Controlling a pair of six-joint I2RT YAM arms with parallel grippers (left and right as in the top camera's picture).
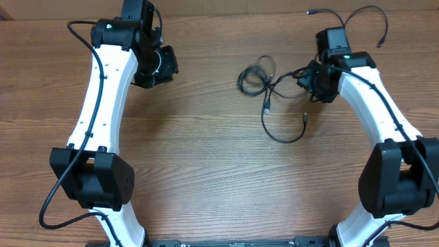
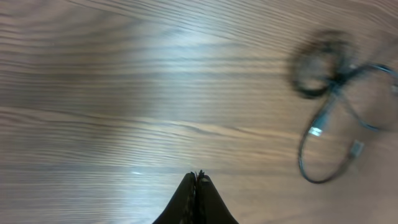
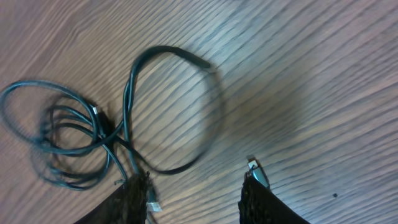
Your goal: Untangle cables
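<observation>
Thin black cables lie tangled on the wooden table: a small coil [image 1: 256,75] with a loop [image 1: 285,136] trailing toward the front. The right wrist view shows the coil [image 3: 62,143] at left and the loop [image 3: 208,118] in the middle. My right gripper [image 3: 196,183] is open just over the cables, with a silver plug [image 3: 258,173] at its right finger and another plug [image 3: 153,205] by its left finger. In the overhead view it [image 1: 312,82] sits right of the coil. My left gripper [image 2: 198,177] is shut and empty, far left of the cables [image 2: 320,65], near the table's back [image 1: 161,65].
Another thin black cable [image 1: 360,15] curves along the back edge behind the right arm. Bare wooden table [image 1: 206,158] spreads between the two arms.
</observation>
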